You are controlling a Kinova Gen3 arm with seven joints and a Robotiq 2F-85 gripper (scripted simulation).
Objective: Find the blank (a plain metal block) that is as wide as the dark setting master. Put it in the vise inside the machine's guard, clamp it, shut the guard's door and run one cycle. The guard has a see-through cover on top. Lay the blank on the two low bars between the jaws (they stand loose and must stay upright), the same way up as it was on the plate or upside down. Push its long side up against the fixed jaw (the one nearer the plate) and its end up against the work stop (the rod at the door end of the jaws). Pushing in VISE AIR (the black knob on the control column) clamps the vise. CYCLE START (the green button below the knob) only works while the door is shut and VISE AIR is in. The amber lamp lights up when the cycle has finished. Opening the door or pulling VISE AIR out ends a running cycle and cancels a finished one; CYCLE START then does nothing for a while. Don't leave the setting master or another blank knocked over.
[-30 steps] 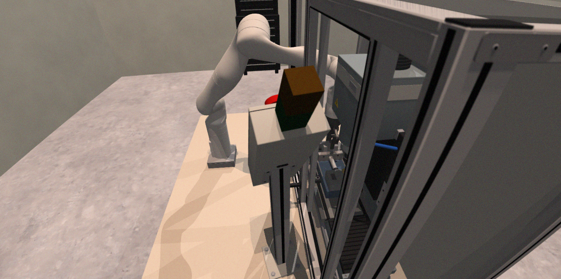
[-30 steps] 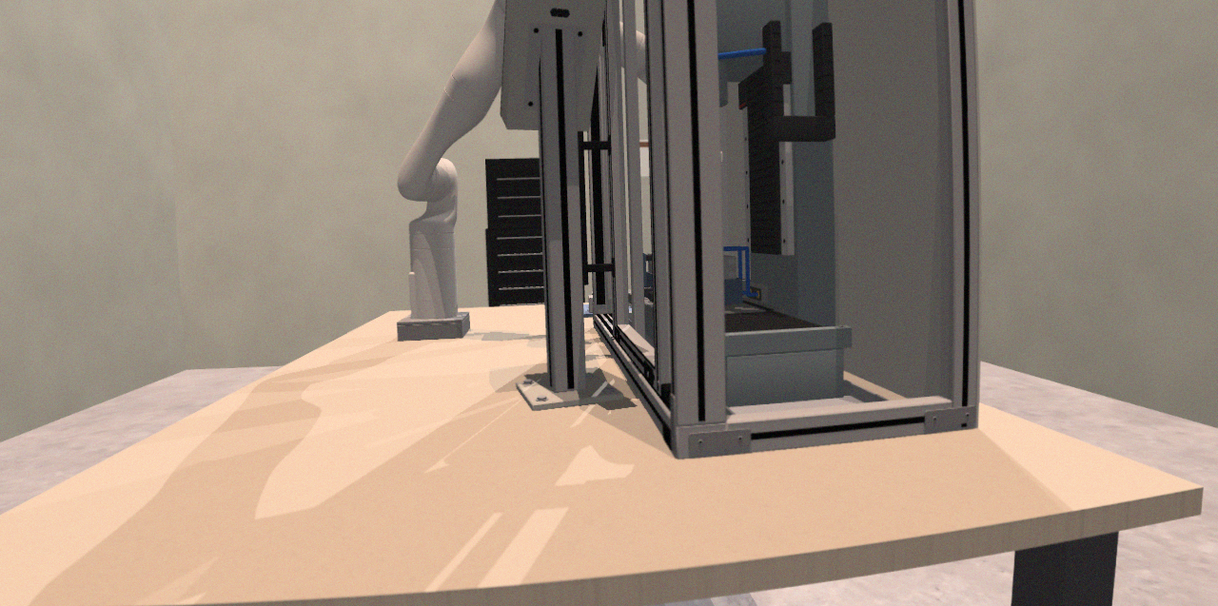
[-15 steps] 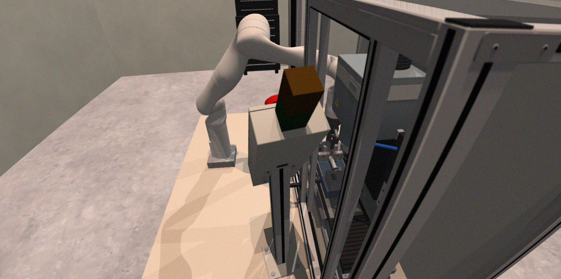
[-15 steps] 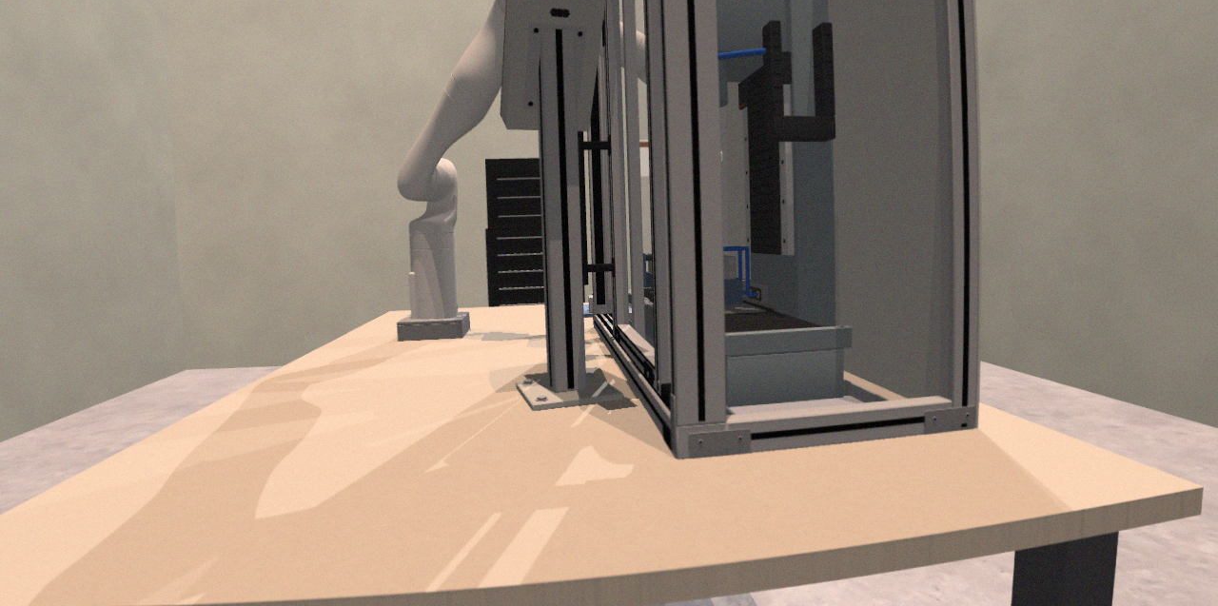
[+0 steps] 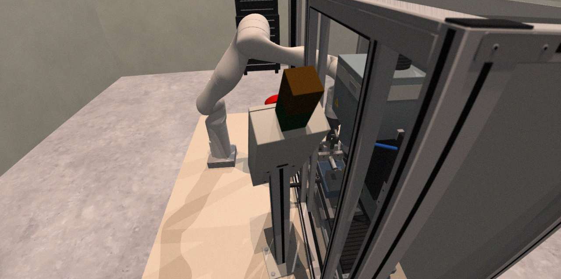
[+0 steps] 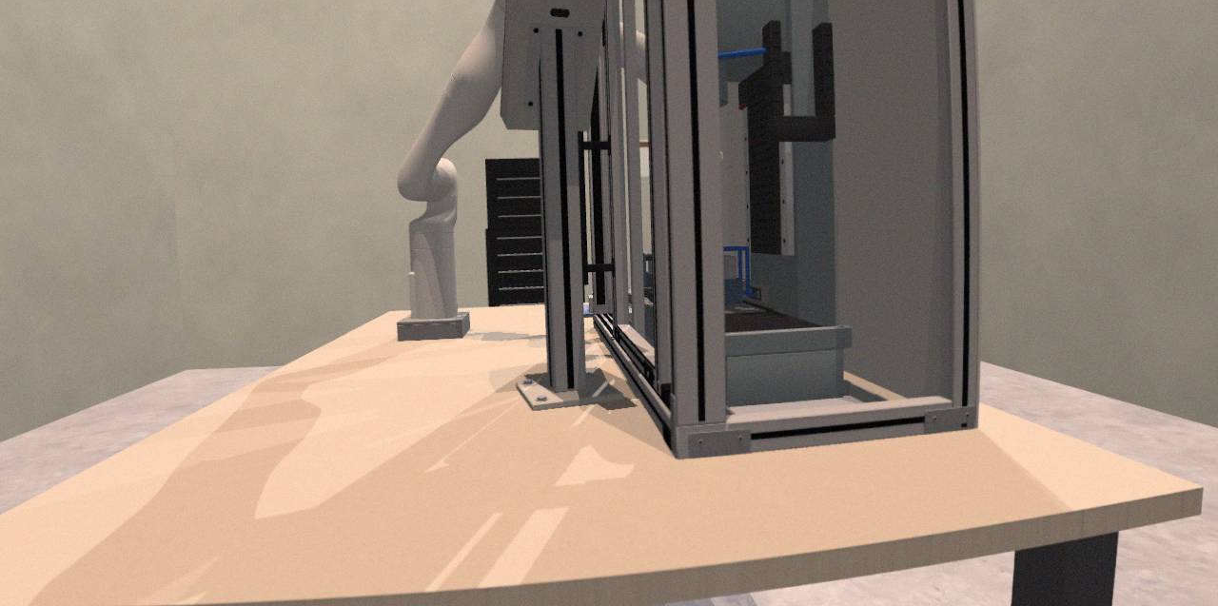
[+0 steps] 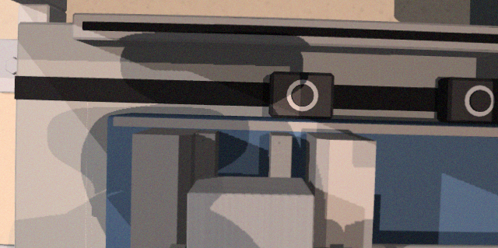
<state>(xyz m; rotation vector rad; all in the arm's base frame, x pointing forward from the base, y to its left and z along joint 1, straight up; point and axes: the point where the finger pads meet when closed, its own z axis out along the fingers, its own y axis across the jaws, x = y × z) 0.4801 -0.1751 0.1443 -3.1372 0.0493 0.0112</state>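
Item, arm: a white, smooth-shelled arm (image 5: pixel 253 40) (image 6: pixel 460 91) is reaching from the worktop (image 5: pixel 176 214) (image 6: pixel 341 475) into the grey-framed guard (image 5: pixel 423 120) (image 6: pixel 694 176).

Item, left jaw: a grey metal block (image 7: pixel 155 190) is standing upright, a dark gap showing between it and the workpiece. Which jaw is the fixed one, I cannot tell.

Item, left support: a dark, narrow bar (image 7: pixel 206 152), probably one of the loose pair, is standing close beside that jaw.

Item, blank: a plain, pale-grey metal block (image 7: pixel 250 221) is lying between the jaws in the wrist view, long sides running along them; whether it is touching the bars, I cannot tell.

Item, hand: the black two-fingered hand (image 5: pixel 332 144) (image 7: pixel 257 246) is pinching the blank.

Item, right support: a light, narrow metal bar (image 7: pixel 280 155) is showing beyond the blank's end.

Item, right jaw: a pale metal block (image 7: pixel 346 186) is standing nearer the blank than its partner.

Handling note: seating seems to be the step in hand. Good practice is keeping the blank level, lowering it gently onto both bars, then easing it squarely against fixed jaw and work stop. Dragging while pressing down could be tipping a bar.
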